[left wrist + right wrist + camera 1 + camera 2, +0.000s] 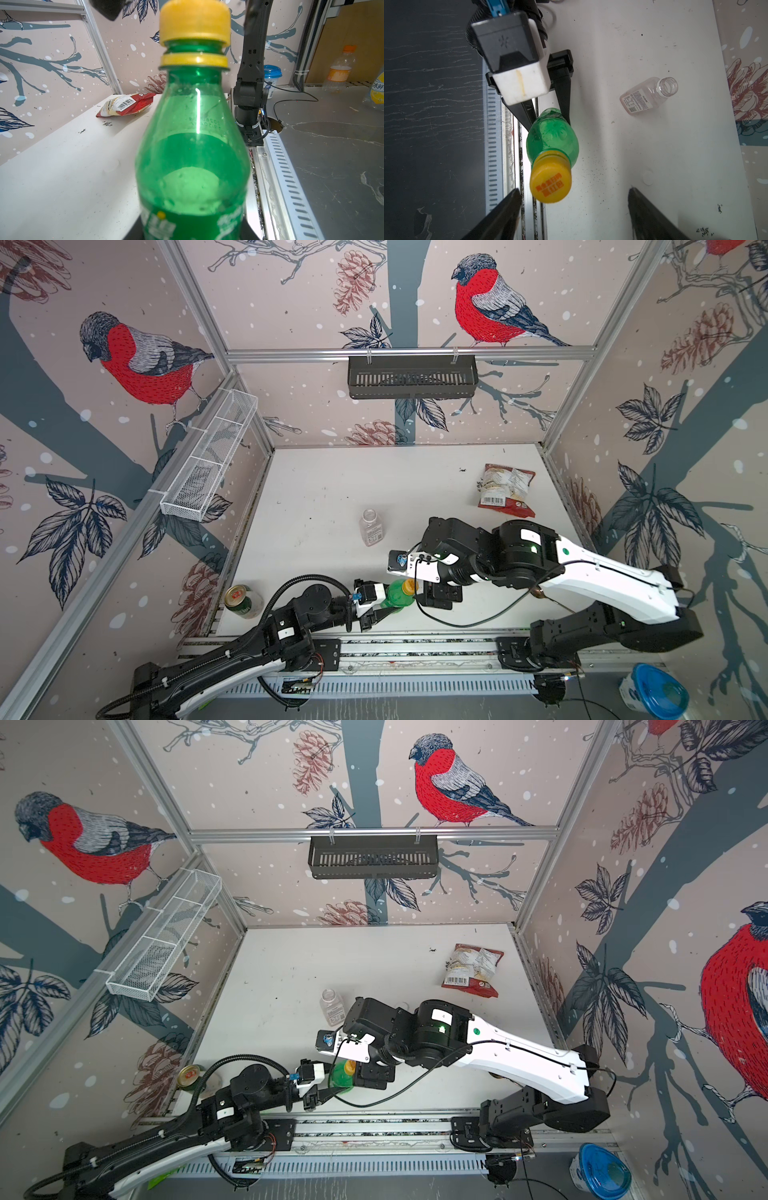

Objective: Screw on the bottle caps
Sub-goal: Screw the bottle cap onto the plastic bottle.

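Yellow cap (550, 182) sits on the neck of the green bottle (552, 135). In the left wrist view a strip of bare green thread shows btwn the cap skirt and the loose yellow ring below, so I judge it's on but not wound home. Bottle's roughly upright at the front edge of the table (316, 489); can't tell if its base rests there or is lifted. My left gripper (548, 117) pinches its lower body from both sides. My right gripper (574, 190) hangs over the cap, jaws spread wide, one on either side, neither touching.

Step in hand, as I read it: capping the first bottle, btwn twists. Next move calls for my right jaws to close square on the cap skirt & turn while the left holds firm. Cross-threading's the risk.

Contents: liquid shows in the green bottle, up to about its shoulder. Clear bottle (371, 529) stands further back, well apart, mouth open, no cap, seemingly empty w/ a faint pink tint. A pale round disc (648, 177) on the table may be the white cap; can't tell.

Drink can (241, 600) is at the front left corner. Nothing shows in the black basket (411, 377) or the white wire basket (208, 464). Snack packet (507, 489) lies back right.
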`<state>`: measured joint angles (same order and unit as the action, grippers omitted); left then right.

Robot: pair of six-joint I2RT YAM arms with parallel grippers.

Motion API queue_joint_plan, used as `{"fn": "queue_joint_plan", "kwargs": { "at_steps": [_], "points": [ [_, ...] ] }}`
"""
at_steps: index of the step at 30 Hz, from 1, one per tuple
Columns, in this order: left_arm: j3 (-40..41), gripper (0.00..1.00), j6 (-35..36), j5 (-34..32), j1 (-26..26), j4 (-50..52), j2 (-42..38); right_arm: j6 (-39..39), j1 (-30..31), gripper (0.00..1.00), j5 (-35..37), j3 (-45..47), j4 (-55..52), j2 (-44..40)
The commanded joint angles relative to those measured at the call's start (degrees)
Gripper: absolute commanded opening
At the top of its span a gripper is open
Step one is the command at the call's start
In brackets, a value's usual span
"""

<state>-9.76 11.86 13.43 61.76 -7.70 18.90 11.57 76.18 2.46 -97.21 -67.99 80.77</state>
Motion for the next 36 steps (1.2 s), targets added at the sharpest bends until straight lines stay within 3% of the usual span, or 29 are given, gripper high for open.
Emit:
{"fn": "queue_joint_plan", "kwargs": {
  "at_steps": [1, 36],
  "points": [
    [0.00, 0.20, 0.27, -0.25, 0.03, -1.31, -0.09, 0.11, 0.10, 0.82, 0.65, 0.17, 1.69, 0.15],
    [0.18, 0.20, 0.36, -0.66, 0.03, -1.62, -0.37, -0.94, 0.01, 0.83, 2.73, 0.10, 4.87, 1.29]
  ]
}}
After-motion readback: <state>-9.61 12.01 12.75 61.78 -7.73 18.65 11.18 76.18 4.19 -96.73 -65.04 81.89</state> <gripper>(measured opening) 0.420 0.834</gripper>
